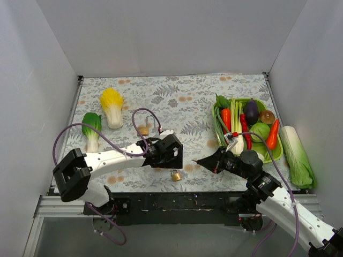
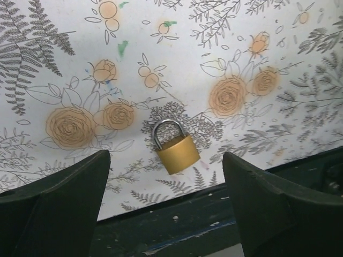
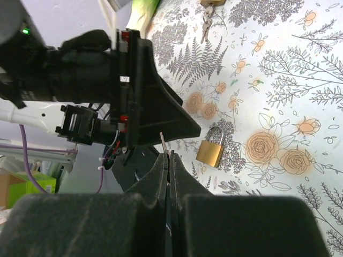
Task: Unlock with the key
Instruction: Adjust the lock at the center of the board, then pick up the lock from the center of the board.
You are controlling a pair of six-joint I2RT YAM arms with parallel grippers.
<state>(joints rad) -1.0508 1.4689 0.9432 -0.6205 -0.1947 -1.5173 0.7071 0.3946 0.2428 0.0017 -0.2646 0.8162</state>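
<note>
at the near edge of the flowered tabletop (image 1: 182,101), just in from the black rail, a small brass padlock (image 1: 176,175) lies flat with its shackle closed. in the left wrist view the shackle points away from the camera.

the left pincer (image 1: 169,160) hangs right behind the padlock, tilted down at it. its jaws stand wide, and the two dark fingers (image 2: 69,198) frame the lock from either side without touching it. the lock sits just beyond their tips.

the right pincer (image 1: 199,161) reaches in from the right at about the same depth, its tip aimed toward the left one and close beside it. its jaws are pressed to a narrow slit. a thin pale sliver (image 3: 162,140) pokes up at the tips; what it is cannot be made out. the padlock lies a little past and to one side of these tips, apart from them.

far right, a long green-and-white cabbage (image 1: 297,158) lies against the wall. farther back, a second brass lock (image 1: 143,129) rests mid-tabletop with a bunch of keys (image 3: 206,24) just beside it. a bok choy (image 1: 92,131) lies to the left. a green basket (image 1: 277,155) of mixed vegetables sits on the right. farthest back on the left is a yellow cabbage (image 1: 111,106).
</note>
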